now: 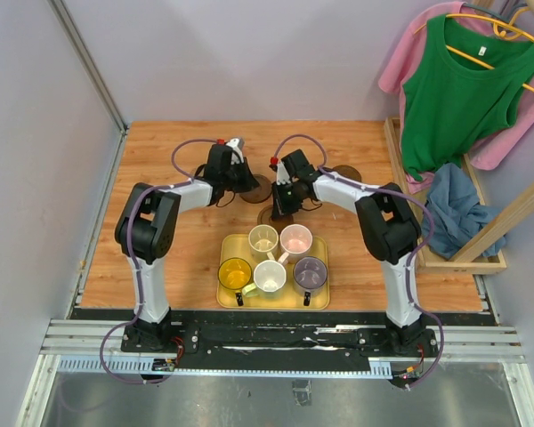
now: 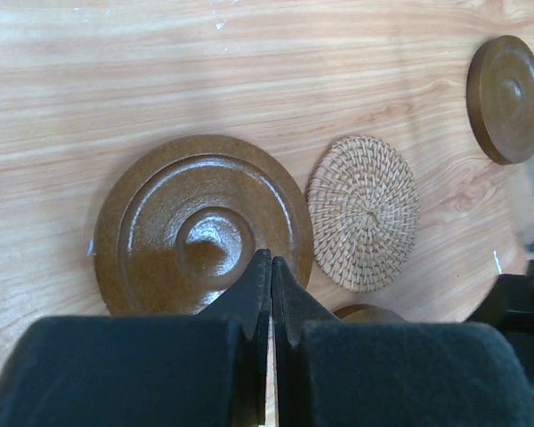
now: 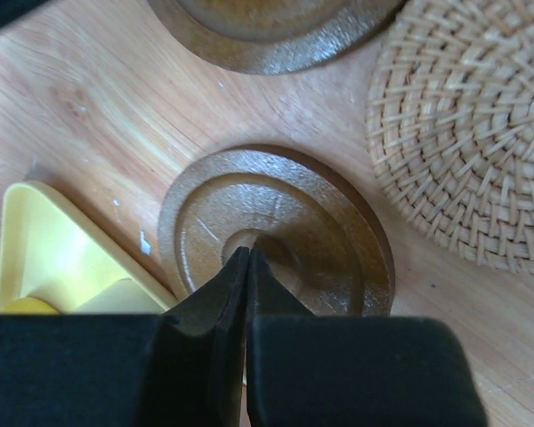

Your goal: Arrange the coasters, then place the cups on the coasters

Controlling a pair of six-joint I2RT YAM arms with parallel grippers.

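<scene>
Five cups stand on the yellow tray (image 1: 227,298): cream-green (image 1: 263,240), pink (image 1: 295,239), see-through yellow (image 1: 235,274), cream-white (image 1: 270,277) and grey-purple (image 1: 310,272). Behind the tray lie the coasters. My left gripper (image 2: 271,259) is shut, its tips over the near rim of a glossy dark brown coaster (image 2: 187,222). A woven tan coaster (image 2: 363,212) lies just right of it. Another dark brown coaster (image 2: 507,98) lies farther off. My right gripper (image 3: 249,253) is shut, with its tips on the centre of a dark brown coaster (image 3: 311,222) behind the middle of the tray. Neither gripper holds anything.
A wooden rack (image 1: 481,231) with a green top (image 1: 463,89), pink cloth and a blue cloth (image 1: 454,209) stands at the table's right edge. Grey walls close the left and back. The two wrists hang close together over the coasters, just behind the tray.
</scene>
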